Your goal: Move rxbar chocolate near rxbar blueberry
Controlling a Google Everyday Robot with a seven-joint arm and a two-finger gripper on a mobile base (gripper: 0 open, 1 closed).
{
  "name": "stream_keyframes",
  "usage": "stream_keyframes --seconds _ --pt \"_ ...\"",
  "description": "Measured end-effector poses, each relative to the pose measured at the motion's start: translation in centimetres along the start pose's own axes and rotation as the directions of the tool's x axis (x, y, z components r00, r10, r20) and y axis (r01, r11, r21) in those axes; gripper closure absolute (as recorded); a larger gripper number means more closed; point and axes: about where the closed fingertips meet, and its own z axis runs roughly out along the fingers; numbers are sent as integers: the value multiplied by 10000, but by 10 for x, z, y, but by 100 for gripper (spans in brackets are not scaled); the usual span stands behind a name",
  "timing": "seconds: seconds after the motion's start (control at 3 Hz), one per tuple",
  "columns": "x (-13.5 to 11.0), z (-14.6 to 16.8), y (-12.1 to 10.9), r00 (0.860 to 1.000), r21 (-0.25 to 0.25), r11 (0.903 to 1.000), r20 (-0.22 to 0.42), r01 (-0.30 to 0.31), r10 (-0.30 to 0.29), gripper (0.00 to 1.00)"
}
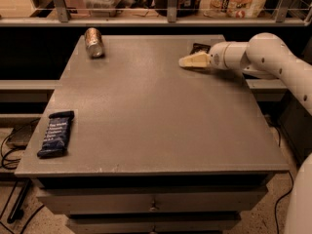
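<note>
Ideally the pincer (193, 61), open or closed I cannot tell, centres over the rxbar chocolate (200, 48) just behind it.

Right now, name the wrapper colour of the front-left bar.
The rxbar blueberry: dark navy, pale lettering, camera view. The gripper is at back right.

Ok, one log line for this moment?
gripper: far right of table, just in front of rxbar chocolate | rxbar blueberry: near-left corner | can: far left, on its side | bars far apart
</note>
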Motion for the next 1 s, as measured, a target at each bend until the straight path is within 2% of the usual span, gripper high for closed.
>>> stream_keyframes --seconds 1.0 --pt "0 6 4 9999 -120 9999 -121 4 -6 85"
